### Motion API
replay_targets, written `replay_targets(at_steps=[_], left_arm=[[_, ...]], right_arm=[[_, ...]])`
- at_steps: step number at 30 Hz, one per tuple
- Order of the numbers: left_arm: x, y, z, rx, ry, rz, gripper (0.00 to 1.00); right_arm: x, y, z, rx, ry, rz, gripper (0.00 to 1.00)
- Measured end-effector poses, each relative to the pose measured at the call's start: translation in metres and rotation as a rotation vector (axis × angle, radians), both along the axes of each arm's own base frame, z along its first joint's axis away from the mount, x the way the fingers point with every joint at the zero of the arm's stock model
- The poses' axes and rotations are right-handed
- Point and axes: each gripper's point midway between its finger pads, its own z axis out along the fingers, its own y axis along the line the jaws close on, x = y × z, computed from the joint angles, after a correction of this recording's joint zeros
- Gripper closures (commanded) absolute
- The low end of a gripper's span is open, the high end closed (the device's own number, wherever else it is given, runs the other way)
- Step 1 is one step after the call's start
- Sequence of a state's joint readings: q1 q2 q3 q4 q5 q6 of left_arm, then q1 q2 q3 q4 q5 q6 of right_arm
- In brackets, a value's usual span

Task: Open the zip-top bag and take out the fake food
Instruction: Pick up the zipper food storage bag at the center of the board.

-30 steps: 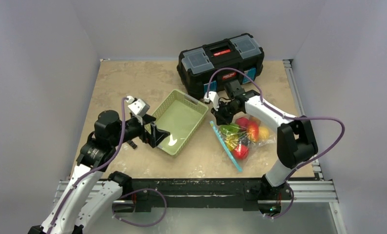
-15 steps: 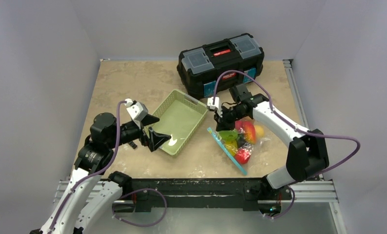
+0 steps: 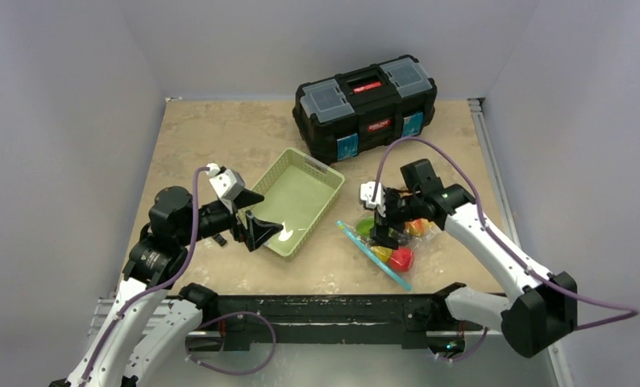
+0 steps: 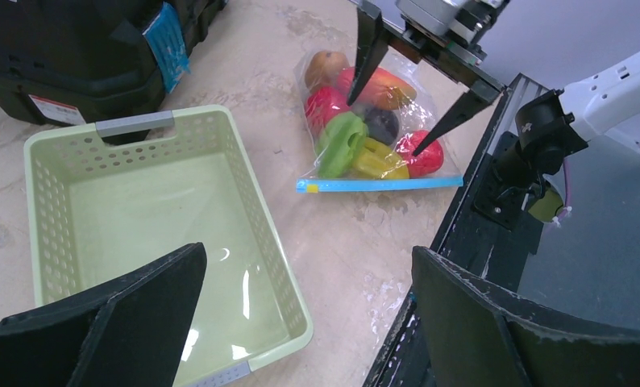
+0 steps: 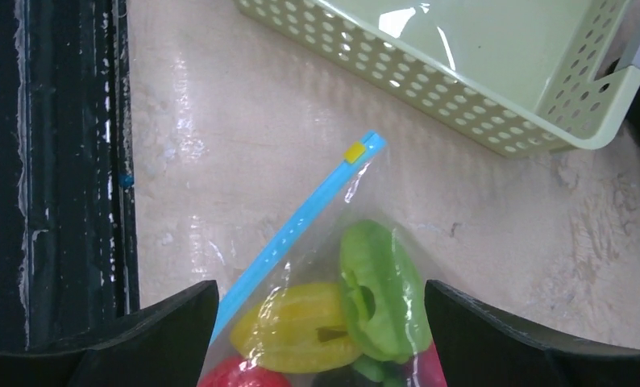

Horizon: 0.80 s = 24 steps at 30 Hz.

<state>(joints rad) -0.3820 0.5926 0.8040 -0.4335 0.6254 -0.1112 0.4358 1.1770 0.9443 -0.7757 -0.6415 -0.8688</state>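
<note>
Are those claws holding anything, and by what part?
Nothing is held. The left gripper is open by the basket; the right gripper is spread open above the bag.

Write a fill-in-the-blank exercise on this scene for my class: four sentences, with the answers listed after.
1. The slider on the bag is coloured ____.
2. All the food lies inside the ____.
3. The basket holds ____ food.
4. The left gripper and the right gripper both have jaws that are ____.

Missing words: yellow; bag; no; open.
</note>
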Motion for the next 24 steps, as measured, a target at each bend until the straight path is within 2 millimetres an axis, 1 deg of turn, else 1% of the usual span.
replay_targets(at_steps=[5,10,12,15,17,21,24], left_arm=[[0.0,-0.001,0.002,-0.018,0.02,0.01,0.0],[0.002,-0.005,0.005,-0.079,0.091,0.031,0.01],[0.003,-0.008,0.001,-0.123,0.147,0.044,0.02],[0.004,-0.014,-0.013,-0.197,0.271,0.065,0.05],[0.003,-0.019,-0.029,-0.247,0.361,0.076,0.05],[-0.014,-0.034,-0.063,-0.274,0.519,0.078,0.05],[-0.028,-0.046,-0.07,-0.277,0.556,0.06,0.06]], right_arm=[[-0.024,-0.013,-0.011,-0.005,-0.042,0.019,0.01],[-0.03,-0.02,-0.017,-0.025,-0.088,0.058,0.01],[-0.034,-0.023,-0.021,-0.04,-0.107,0.097,0.01],[-0.043,-0.029,-0.034,-0.072,-0.137,0.179,0.01],[-0.05,-0.033,-0.044,-0.094,-0.141,0.228,0.01],[-0.056,-0.039,-0.053,-0.122,-0.177,0.298,0.01],[-0.054,-0.045,-0.054,-0.159,-0.231,0.329,0.01]])
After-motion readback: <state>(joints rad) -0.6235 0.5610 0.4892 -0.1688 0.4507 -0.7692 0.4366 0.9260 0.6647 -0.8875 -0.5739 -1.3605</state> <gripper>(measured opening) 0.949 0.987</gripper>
